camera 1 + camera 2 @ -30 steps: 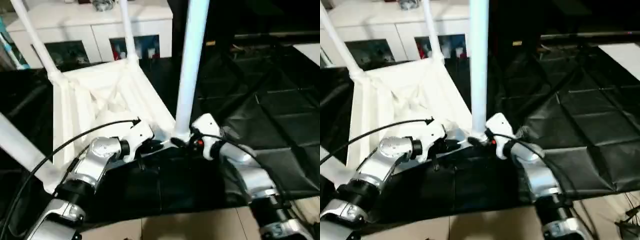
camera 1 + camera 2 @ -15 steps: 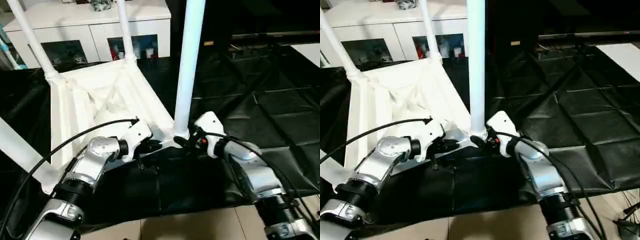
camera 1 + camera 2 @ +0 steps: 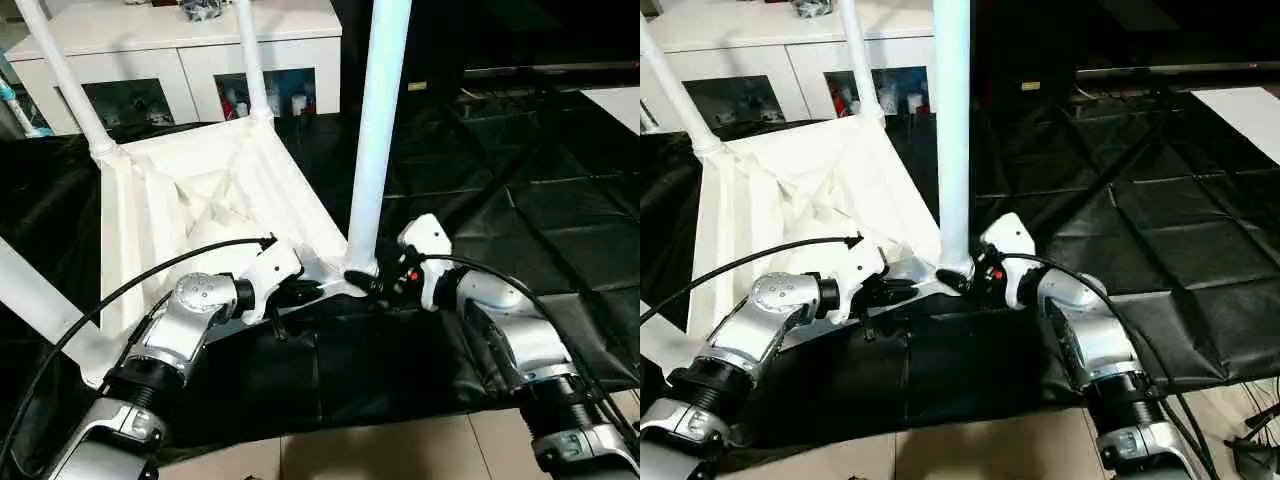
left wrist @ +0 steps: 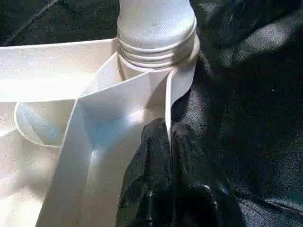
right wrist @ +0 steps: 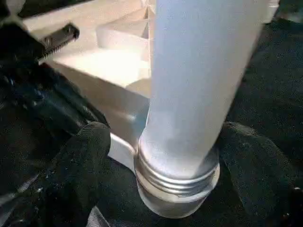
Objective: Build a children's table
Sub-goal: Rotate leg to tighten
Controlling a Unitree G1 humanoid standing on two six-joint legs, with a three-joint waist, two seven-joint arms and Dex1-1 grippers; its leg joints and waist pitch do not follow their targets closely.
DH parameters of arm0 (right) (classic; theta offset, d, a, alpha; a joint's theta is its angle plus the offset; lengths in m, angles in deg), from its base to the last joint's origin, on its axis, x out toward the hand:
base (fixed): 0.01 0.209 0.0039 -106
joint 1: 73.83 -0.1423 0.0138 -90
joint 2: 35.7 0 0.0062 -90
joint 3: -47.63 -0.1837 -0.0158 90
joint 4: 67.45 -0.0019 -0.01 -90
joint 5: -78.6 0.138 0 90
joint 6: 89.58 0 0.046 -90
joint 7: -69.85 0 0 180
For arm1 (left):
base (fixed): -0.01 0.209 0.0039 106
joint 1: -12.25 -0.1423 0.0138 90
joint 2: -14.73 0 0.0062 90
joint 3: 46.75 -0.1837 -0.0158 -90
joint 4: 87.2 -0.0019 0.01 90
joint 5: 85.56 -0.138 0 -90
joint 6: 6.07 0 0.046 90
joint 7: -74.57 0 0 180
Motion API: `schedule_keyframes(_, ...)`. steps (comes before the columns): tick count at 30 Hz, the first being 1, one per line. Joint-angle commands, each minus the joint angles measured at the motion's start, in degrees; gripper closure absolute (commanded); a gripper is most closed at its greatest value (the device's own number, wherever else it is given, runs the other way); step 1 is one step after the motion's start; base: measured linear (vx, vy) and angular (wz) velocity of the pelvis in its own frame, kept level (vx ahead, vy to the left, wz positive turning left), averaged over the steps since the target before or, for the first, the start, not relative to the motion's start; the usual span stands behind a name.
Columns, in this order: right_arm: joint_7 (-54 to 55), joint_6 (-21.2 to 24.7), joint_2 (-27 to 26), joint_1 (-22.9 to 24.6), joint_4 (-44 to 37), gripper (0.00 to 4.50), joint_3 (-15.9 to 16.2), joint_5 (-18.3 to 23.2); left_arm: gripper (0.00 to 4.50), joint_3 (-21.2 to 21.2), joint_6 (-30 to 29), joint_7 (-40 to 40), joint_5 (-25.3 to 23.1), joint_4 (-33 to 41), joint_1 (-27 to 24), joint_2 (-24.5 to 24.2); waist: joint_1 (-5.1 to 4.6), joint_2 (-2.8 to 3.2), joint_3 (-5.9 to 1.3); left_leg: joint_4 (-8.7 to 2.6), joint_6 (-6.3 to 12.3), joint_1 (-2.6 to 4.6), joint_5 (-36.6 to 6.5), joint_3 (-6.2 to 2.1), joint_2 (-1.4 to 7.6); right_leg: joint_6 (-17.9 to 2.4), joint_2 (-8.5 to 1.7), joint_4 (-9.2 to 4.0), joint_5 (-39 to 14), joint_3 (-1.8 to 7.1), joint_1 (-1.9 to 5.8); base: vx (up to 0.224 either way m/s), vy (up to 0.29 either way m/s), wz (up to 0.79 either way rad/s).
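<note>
The children's table lies upside down on black cloth, its ribbed white top facing up. Three legs stand in the other corners. At the near right corner a thick white leg rises from its socket. My right gripper is open around that leg's ringed base, one black finger on each side. My left gripper is shut on the top's thin rim wall just beside the same corner socket.
A white cabinet with glass doors stands behind the table. Creased black cloth spreads to the right. A strip of tan floor runs along the near edge. A black cable loops over my left forearm.
My right forearm and wrist have swung outward to the right around the leg, while the fingers stay at its base. The left gripper has kept its hold on the rim.
</note>
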Motion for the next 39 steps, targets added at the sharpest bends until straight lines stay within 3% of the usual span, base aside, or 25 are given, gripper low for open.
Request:
schedule_keyframes(1,0.27,-2.70,-0.40,-1.63,2.48,0.64,1.38,-1.41,4.50,0.11,0.57,-0.37,-0.56,0.72,0.48,-1.39,0.58,-0.89,-3.95,-3.15,5.77,0.30,-7.34,-1.01,2.08,-16.03,-2.80,-2.82,-1.93,1.65,3.16,0.000,0.000,0.00)
schedule_keyframes(10,0.91,-6.50,-2.36,-4.90,9.94,0.64,-0.17,-0.68,4.50,-0.03,-0.07,0.98,0.31,1.14,0.25,-1.13,0.84,-0.51,-3.94,-3.18,5.22,0.39,-8.75,-1.02,2.18,-16.33,-2.73,-2.70,-2.11,1.64,3.08,0.000,0.000,0.00)
schedule_keyframes(21,-0.71,-10.11,-2.90,-6.63,15.81,1.70,-0.47,-0.50,4.50,0.30,-1.31,1.49,1.08,0.45,0.44,-0.79,1.02,-0.69,-3.95,-3.09,5.69,0.29,-8.77,-0.99,2.19,-16.71,-2.76,-2.60,-2.08,1.59,3.14,0.000,0.000,0.00)
schedule_keyframes(29,-1.79,-11.78,-2.77,-7.23,17.80,1.85,0.12,-0.60,4.50,-0.03,-1.48,1.72,1.46,0.48,0.31,-0.71,0.96,-1.00,-3.93,-3.04,5.97,0.25,-8.65,-0.92,2.20,-16.56,-2.75,-2.68,-3.14,1.61,3.05,0.000,0.000,0.00)
schedule_keyframes(39,2.05,-10.60,-3.37,-7.58,19.75,1.85,-0.97,-1.17,4.50,-0.51,-2.92,0.55,0.56,-1.13,0.68,-0.29,0.91,-0.77,-3.82,-3.15,5.72,0.32,-9.37,-0.94,2.17,-16.41,-2.70,-2.84,-4.34,1.60,2.92,0.000,0.000,0.00)
